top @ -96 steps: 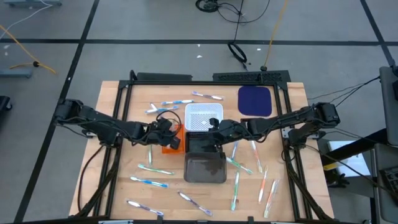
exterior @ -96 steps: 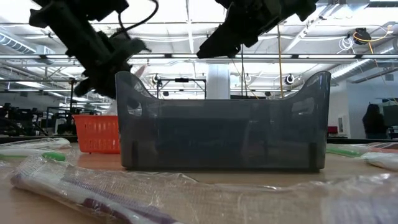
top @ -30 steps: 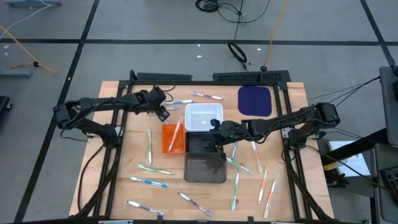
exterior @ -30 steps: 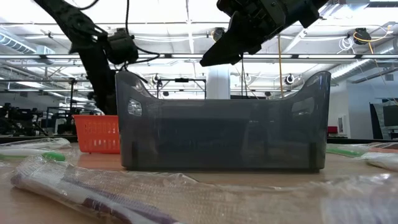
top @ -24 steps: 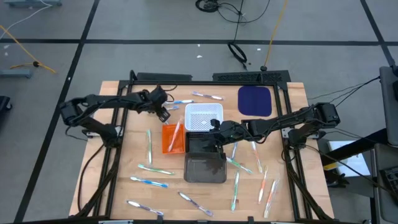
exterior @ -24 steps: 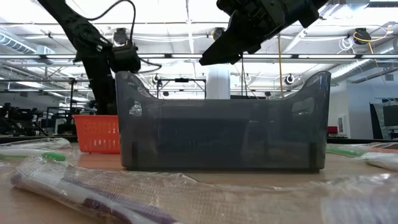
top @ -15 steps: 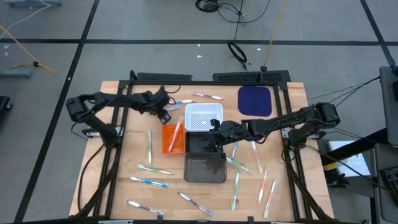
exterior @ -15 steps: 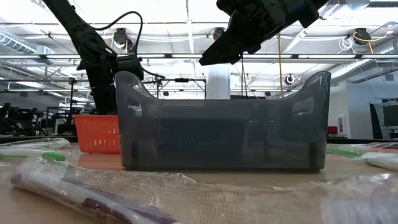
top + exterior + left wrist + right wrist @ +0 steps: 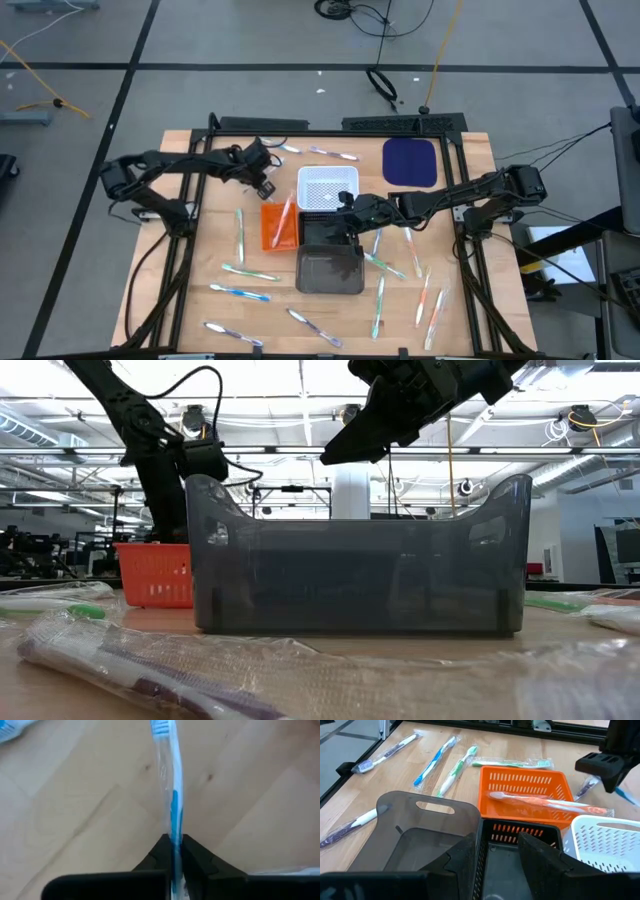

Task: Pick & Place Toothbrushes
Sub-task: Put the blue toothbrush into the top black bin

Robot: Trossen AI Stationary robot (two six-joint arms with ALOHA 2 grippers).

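Note:
My left gripper is low over the far left of the table, beside the white basket, and shut on a blue and clear toothbrush. My right gripper hangs open above the black basket. Its fingers stand apart over the basket's rim. An orange toothbrush lies in the orange basket. Several more toothbrushes lie flat on the wood around the baskets. My left gripper pinches the toothbrush's blue handle between its two fingers. The fingers come slanting down from above, and the toothbrush runs on straight ahead of them. Its bristle head points away over the wood; I cannot tell whether it rests on the table.
A grey bin stands in front of the black basket, at the table's middle. A dark blue mat lies at the far right. Wrapped toothbrushes are strewn along the near and right parts of the table.
My left gripper has come down a little toward the table beside the white basket and has taken hold of the blue toothbrush. My right gripper has kept still above the black basket.

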